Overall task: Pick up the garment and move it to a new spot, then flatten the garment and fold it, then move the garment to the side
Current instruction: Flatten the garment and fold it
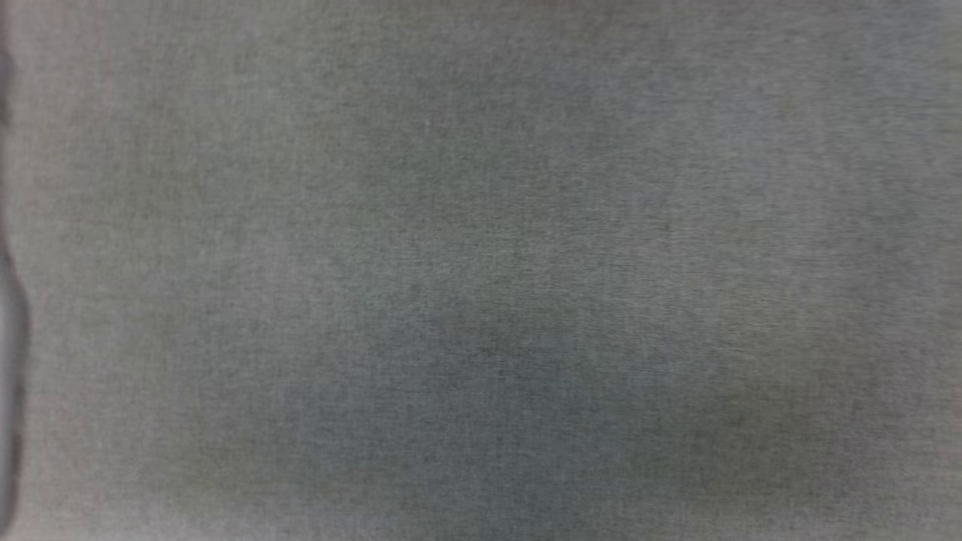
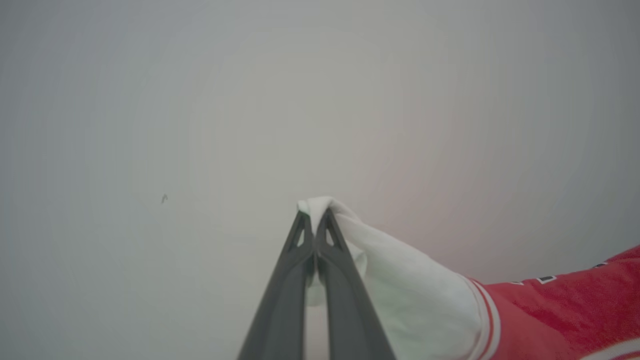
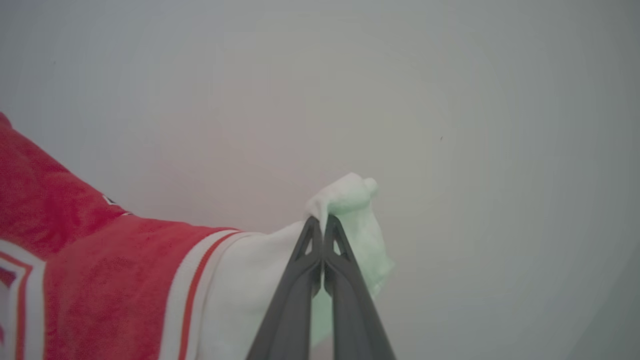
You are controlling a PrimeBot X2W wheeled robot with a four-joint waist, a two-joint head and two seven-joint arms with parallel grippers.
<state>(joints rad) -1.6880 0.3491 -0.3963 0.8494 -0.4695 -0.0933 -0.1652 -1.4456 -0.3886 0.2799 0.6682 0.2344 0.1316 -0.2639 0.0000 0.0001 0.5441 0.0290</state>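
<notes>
Head view: a grey, blurred surface (image 1: pixel 481 270) with a fine weave.

Left wrist view: the left gripper (image 2: pixel 315 216) has its two dark fingers pinched together on the bunched tip of a white sleeve. From there the garment (image 2: pixel 565 315) runs to the lower right: white sleeve, white-and-red striped trim, then a fuzzy red body with scraps of black, white-edged lettering.

Right wrist view: the right gripper (image 3: pixel 323 220) is clamped likewise on the other white sleeve tip. The garment (image 3: pixel 100 280) spreads to the lower left, striped trim meeting red cloth.
</notes>
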